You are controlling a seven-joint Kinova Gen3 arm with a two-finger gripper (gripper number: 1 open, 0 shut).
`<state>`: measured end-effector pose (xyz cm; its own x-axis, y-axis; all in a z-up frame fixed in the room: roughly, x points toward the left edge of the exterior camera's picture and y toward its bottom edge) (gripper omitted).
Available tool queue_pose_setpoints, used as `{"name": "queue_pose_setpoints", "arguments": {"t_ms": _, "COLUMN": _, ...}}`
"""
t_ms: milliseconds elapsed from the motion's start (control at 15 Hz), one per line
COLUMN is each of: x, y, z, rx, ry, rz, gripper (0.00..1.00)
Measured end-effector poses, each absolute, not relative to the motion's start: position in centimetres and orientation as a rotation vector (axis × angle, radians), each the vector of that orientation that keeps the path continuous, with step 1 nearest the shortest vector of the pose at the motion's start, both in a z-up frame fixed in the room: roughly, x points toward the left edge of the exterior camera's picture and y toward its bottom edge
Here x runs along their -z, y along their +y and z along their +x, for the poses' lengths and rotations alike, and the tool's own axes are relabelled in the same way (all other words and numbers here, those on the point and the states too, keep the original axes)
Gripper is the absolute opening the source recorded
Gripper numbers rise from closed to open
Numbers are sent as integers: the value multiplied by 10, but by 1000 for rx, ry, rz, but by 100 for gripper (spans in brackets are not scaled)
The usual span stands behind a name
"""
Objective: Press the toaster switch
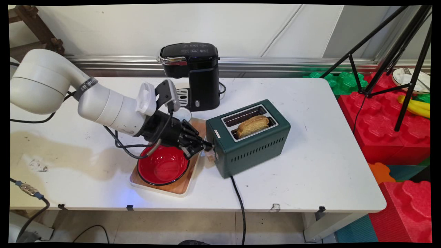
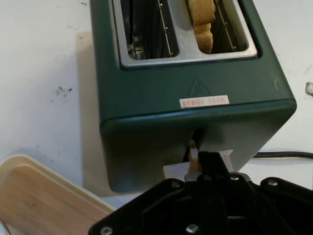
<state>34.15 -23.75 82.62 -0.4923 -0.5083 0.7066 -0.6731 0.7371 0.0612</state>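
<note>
The black gripper [image 1: 206,146] is reaching low across the table [image 1: 310,165] and pressing its fingers together at the end face of the toaster [image 1: 255,144], where the pale lever [image 2: 198,166] is sticking out of a vertical slot; in the hand view the closed fingers are sitting right on that lever, touching it.

The toaster is a boxy, dark green metal case with rounded edges, a row of narrow vent slits along its long side and a silvery frame around two top slots. A browned slice of toast [image 1: 252,125] is standing up out of the nearer slot; the other slot is showing only wire guides. A small pale sticker [image 2: 204,101] with red writing is lying on the toaster's top near the lever end; the characters are too small to read. A black cord [image 1: 239,203] is running from the toaster's base off the table's near edge.

Just beside the toaster, under the gripper's wrist, a glossy red bowl [image 1: 163,166] with a dark rim is resting on a wooden tray [image 1: 179,187] with a pale border. Behind them, a shiny black plastic coffee maker [image 1: 193,74] with a chrome handle is standing upright near the wall, with a white cup [image 1: 184,113] partly hidden at its foot.
</note>
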Motion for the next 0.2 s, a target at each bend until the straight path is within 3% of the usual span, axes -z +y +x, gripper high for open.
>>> {"name": "queue_pose_setpoints", "arguments": {"t_ms": 200, "x": -824, "y": -236, "z": 344, "rx": -285, "ry": -2207, "rz": 879, "gripper": 0}}
